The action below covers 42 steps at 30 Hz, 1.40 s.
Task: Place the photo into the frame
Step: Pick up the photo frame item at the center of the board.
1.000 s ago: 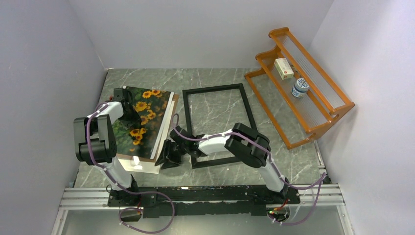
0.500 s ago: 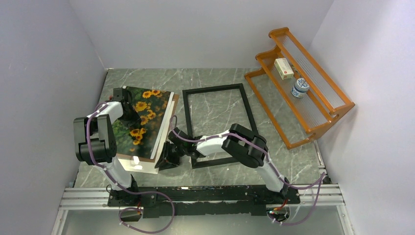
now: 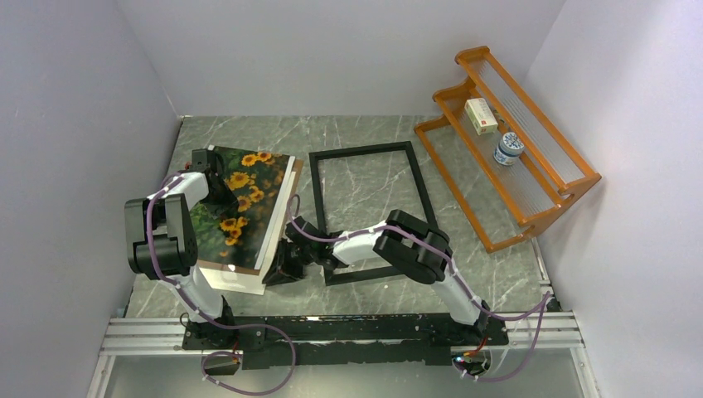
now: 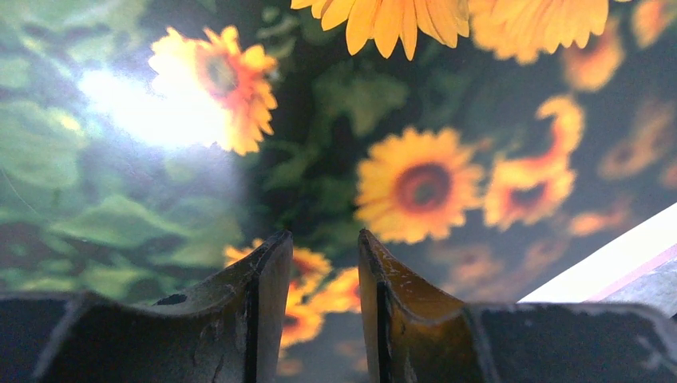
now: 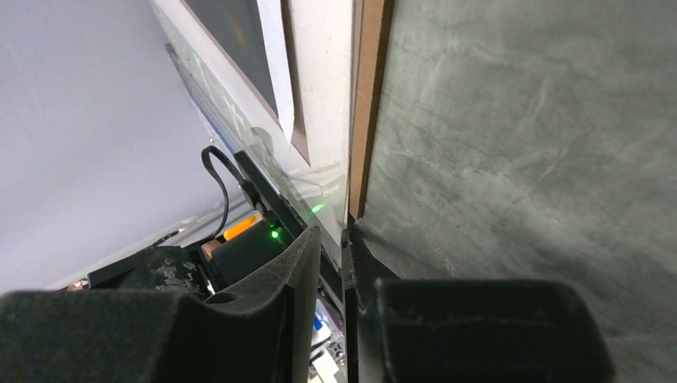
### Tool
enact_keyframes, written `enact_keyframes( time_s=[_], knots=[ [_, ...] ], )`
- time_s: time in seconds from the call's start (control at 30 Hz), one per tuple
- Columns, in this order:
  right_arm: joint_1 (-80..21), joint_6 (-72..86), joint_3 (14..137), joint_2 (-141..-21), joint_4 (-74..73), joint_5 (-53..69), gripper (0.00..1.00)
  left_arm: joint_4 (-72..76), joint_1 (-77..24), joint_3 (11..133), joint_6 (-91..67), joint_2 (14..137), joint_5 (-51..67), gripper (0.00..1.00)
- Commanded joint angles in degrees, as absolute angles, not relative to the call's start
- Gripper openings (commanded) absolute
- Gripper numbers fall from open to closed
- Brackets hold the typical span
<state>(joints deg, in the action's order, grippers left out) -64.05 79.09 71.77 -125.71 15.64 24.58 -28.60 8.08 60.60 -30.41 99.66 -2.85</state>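
Photo [image 3: 240, 199] left of frame [image 3: 361, 149], long sides not parallel; right gripper [image 5: 333, 233] jaws narrow at backing board [image 5: 367, 96] corner, hold uncertain; left gripper [image 4: 323, 239] parted.

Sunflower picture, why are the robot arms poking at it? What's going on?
The robot is meant to put the photo into the frame. The photo lies on a white mat and a brown board, left of the empty frame. The left fingers are open, right over the photo. The right fingers sit close together at the board's near corner, either side of its edge. Nothing is in the frame yet.
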Motion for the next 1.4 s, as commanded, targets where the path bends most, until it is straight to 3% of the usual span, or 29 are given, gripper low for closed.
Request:
enact_keyframes(
  time_s=[0.0, 0.33, 0.6, 1.37],
  knots=[
    [-63.42, 79.78, 71.01, -126.05, 23.07, 24.52, 0.19, -29.97, 7.91, 57.83, -29.97, 102.81, -1.11, 0.41],
    [-63.38, 79.67, 69.57, -123.3, 24.75, 24.06, 0.11, -30.01, 7.99, 57.48, -29.97, 102.9, -1.7, 0.39],
    [-63.36, 78.85, 69.47, -121.38, 22.14, 22.6, 0.23, -29.84, 7.92, 57.3, -29.27, 102.92, -1.59, 0.39],
    [-62.57, 81.79, 73.78, -127.27, 26.35, 23.01, 0.25, -30.65, 7.92, 57.12, -30.61, 101.33, -2.32, 0.37]
  ],
)
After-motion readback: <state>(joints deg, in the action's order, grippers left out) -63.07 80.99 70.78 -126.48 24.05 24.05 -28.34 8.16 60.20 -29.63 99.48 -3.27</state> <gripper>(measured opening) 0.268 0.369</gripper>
